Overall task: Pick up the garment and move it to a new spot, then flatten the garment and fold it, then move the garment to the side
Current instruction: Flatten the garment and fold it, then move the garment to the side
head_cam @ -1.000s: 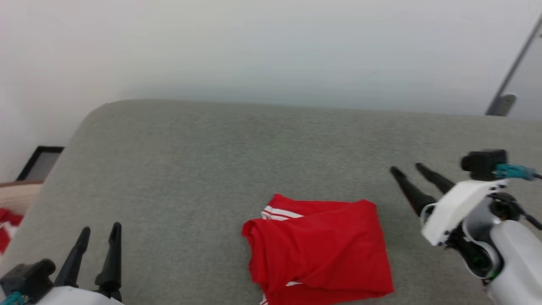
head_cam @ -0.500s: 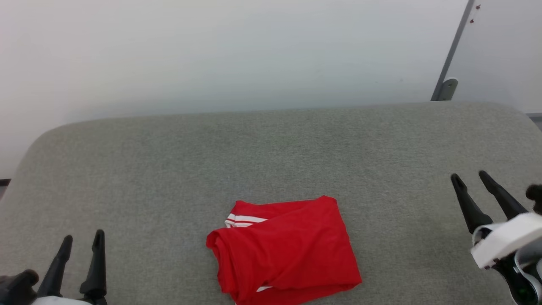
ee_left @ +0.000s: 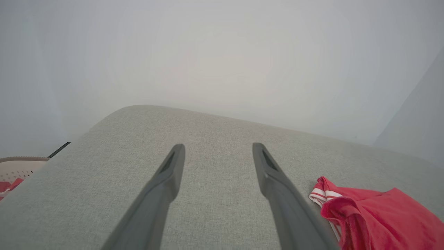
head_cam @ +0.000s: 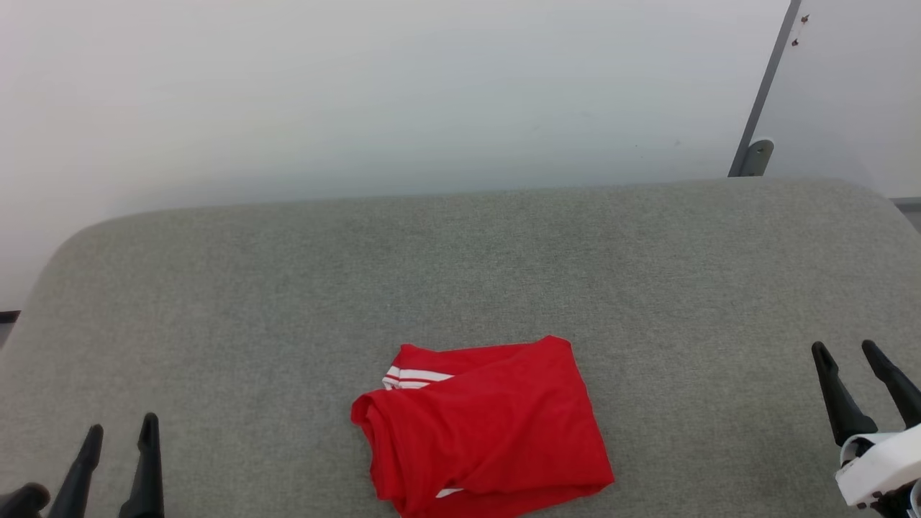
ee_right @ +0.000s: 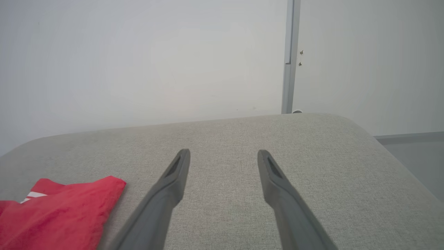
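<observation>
subject: garment (head_cam: 483,428), red, folded to a near-square packet, lying flat on the pad. slightly longer left-right than front-back. skewed, w/ near edge shifted toward robot's right. white-striped trim shows at far-left corner. bunched fold runs down its left side. near edge partly cut by bottom of head view. position: front-centre of pad, between the two grippers, well apart from both.

surface: grey fabric pad (head_cam: 460,259), rounded far corners, no creases noted. pale plain wall (head_cam: 360,93) behind. grey upright post (head_cam: 763,86) at far right. left wrist view: pinkish basket (ee_left: 14,166) off pad's left end, red/white item inside, not identifiable.

left gripper (head_cam: 121,424): lower left, fingers spread wide, nothing between them, not touching garment.

right gripper (head_cam: 843,347): lower right, fingers spread wide, empty, clear of garment. contact w/ pad: none for either.
</observation>
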Tool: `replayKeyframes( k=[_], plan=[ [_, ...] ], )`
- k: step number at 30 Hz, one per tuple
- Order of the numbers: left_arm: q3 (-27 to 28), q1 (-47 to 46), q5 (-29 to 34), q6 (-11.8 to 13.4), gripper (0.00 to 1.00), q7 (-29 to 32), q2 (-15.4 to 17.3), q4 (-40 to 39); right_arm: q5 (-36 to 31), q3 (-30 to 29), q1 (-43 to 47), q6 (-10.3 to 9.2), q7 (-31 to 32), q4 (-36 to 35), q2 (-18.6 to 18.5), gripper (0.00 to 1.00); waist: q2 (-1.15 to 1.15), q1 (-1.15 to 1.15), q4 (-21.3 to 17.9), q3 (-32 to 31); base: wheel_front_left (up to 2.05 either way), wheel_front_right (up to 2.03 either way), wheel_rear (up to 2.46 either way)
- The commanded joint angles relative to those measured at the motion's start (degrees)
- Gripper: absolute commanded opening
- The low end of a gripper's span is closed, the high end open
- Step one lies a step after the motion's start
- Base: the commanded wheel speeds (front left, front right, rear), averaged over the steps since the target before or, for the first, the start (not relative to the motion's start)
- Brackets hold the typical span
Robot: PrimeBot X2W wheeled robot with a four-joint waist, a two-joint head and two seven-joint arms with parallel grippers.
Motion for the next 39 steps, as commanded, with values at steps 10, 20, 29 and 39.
replayKeyframes(
  k=[10, 20, 29, 39],
  plan=[
    [1.19, 0.43, 1.18, -1.18, 1.00, 0.02, -1.04, 0.22, -3.71, -3.91, 2.66, -0.10, 1.66, -2.23, 1.93, 1.00, 0.00, 0.00, 0.98, -0.24, 0.00, 0.00, 0.00],
    [0.76, -0.11, 1.79, -1.34, 1.00, 0.06, -0.95, 0.29, -4.69, -4.22, 3.49, -0.10, 3.77, -4.06, 2.82, 1.00, 0.00, 0.00, 3.07, -0.21, 0.00, 0.00, 0.00],
    [-0.72, -0.49, 2.60, -0.78, 1.00, 0.89, -1.12, -0.81, -2.90, 1.79, 1.24, -0.10, 9.66, -5.23, 4.10, 1.00, 0.00, 0.00, 8.44, 0.37, 0.00, 0.00, 0.00],
    [-2.48, -1.69, 2.08, -1.61, 1.00, 1.98, -1.38, -0.72, 2.67, 9.57, -1.33, -0.10, 18.55, -1.41, 3.94, 1.00, 0.00, 0.00, 15.18, 1.96, 0.00, 0.00, 0.00]
  ],
)
